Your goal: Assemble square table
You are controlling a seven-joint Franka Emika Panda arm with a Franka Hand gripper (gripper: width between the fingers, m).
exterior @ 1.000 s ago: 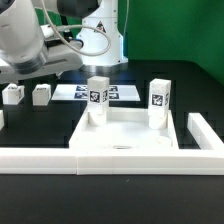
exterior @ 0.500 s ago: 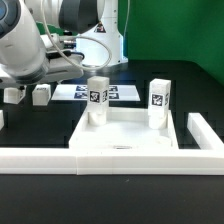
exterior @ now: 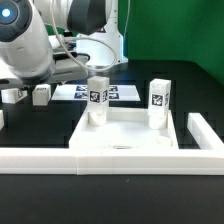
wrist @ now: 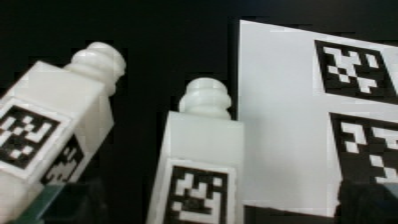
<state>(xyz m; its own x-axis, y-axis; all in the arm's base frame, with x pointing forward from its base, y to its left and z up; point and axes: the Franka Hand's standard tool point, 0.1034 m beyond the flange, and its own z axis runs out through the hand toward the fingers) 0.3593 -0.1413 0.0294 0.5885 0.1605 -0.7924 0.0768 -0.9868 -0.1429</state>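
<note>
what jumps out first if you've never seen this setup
A white square tabletop lies mid-scene, one tagged upright leg at its far corner on the exterior view's left, a second upright leg at the other far corner. Two loose legs sit at that view's left, below the robot arm.

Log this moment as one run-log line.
gripper: open, empty, over two loose legs beside marker board | square tabletop: two legs standing in far corners | next: likely pick a loose leg

square table [exterior: 128, 135], two legs [exterior: 97, 98] upright
</note>
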